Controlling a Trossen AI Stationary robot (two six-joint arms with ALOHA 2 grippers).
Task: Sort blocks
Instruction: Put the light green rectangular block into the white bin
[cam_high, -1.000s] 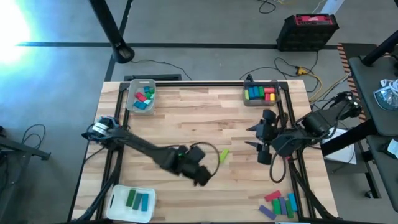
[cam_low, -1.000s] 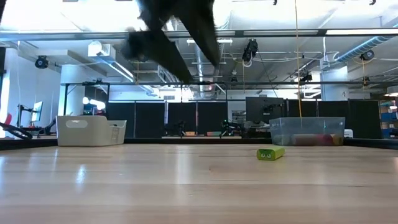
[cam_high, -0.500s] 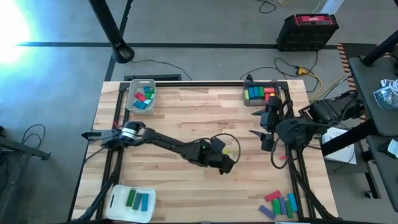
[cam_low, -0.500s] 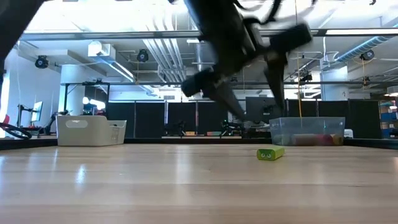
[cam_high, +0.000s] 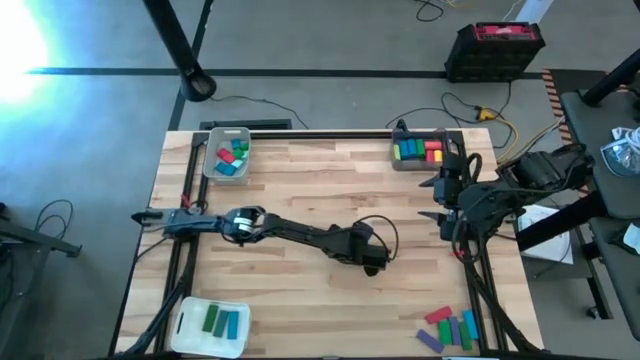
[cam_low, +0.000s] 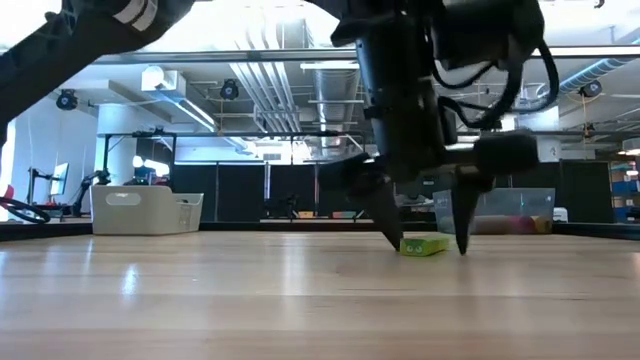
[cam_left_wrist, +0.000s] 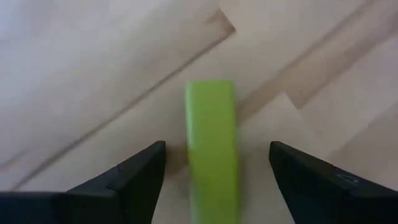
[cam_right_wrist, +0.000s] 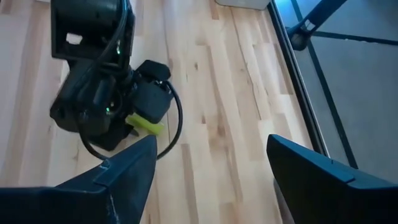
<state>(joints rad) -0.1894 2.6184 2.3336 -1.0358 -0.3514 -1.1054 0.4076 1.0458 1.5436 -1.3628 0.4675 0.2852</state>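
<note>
On the wooden bench, three trays are seen at the corners, ordered here from the largest things down. At the far left corner a grey tray holds red, teal and blue blocks, and at the far right corner a clear tray holds green, yellow and red blocks. At the near left corner a white tray carries green and blue blocks, while a loose group of blocks in red, purple, green and blue is laid on the bench at the near right corner. The left arm is stretched across the middle of the bench, and the left hand is lowered to the surface with its fingers apart, one on each side of a lime-green bar. The bar is seen lying flat on the wood near the middle of the bench, right of centre, between the finger tips and not clamped by them. The right arm is held by the right edge of the bench, and the right hand is raised above the surface with its fingers spread wide and nothing between them.
</note>
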